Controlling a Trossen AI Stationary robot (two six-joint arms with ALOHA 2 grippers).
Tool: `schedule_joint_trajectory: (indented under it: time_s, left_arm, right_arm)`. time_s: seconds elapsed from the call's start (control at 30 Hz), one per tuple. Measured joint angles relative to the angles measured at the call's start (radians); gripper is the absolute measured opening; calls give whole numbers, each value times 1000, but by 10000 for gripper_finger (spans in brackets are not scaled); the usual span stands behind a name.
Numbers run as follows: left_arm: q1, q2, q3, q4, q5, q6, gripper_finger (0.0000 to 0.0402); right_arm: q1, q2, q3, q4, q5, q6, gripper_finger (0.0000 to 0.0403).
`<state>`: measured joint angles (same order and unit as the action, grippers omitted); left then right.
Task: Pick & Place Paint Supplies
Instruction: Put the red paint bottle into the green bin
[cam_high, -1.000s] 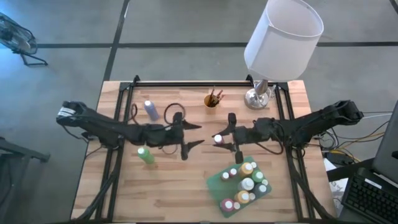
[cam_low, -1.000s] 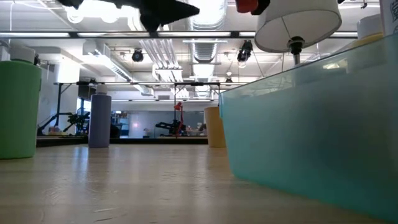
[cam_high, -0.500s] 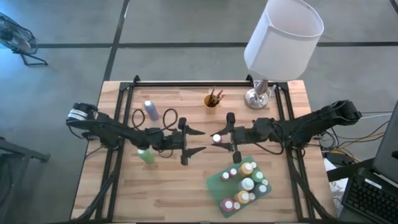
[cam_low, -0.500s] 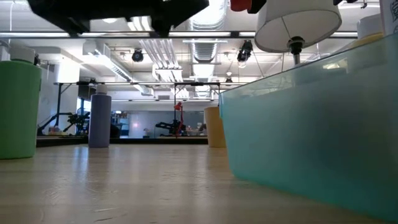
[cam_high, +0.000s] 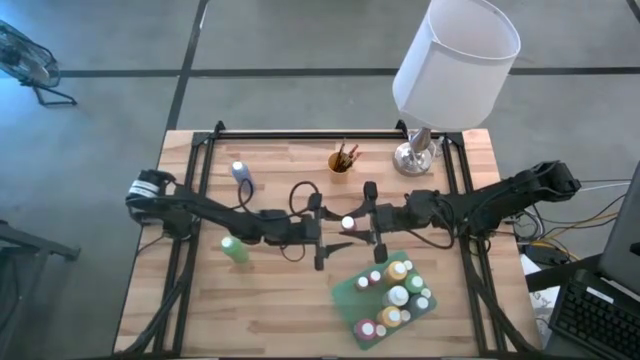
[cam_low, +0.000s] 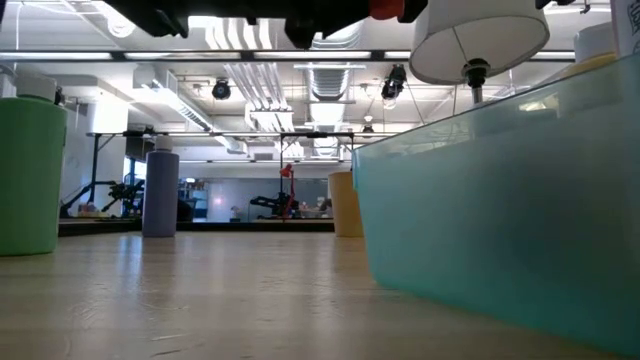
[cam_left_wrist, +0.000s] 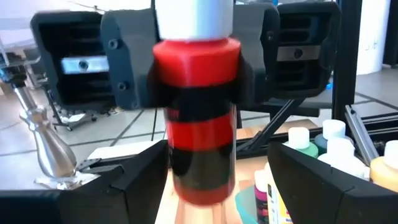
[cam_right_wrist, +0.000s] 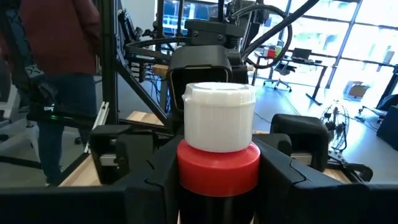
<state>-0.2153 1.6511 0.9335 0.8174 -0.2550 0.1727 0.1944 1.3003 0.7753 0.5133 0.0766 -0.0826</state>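
Looking down: right gripper (cam_high: 352, 222) clamps a red bottle (cam_high: 348, 222) mid-table, above the tray (cam_high: 352, 294); left gripper (cam_high: 322, 229) open around it.

Left wrist: bottle (cam_left_wrist: 199, 118) between spread fingers (cam_left_wrist: 140, 180).

Right wrist: held below white cap (cam_right_wrist: 219, 116). Likely light, rigid, slick; grip the body.

In the left wrist view the white-capped red-and-black paint bottle (cam_left_wrist: 198, 93) is blurred, its cap cut off by the frame's edge. The low view crops the green bottle (cam_low: 27, 175) and the translucent teal tray (cam_low: 500, 210).
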Motion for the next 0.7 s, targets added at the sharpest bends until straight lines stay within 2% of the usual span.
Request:
schedule_joint_trajectory:
  time_s: [0.27,0.7]
  left_arm:
    - [9,24,44,1,0,16,278]
    - [23,24,45,0,0,9,277]
  right_arm:
    - [0,0,0,0,-8,1,134]
    - [5,0,0,22,-10,-3,136]
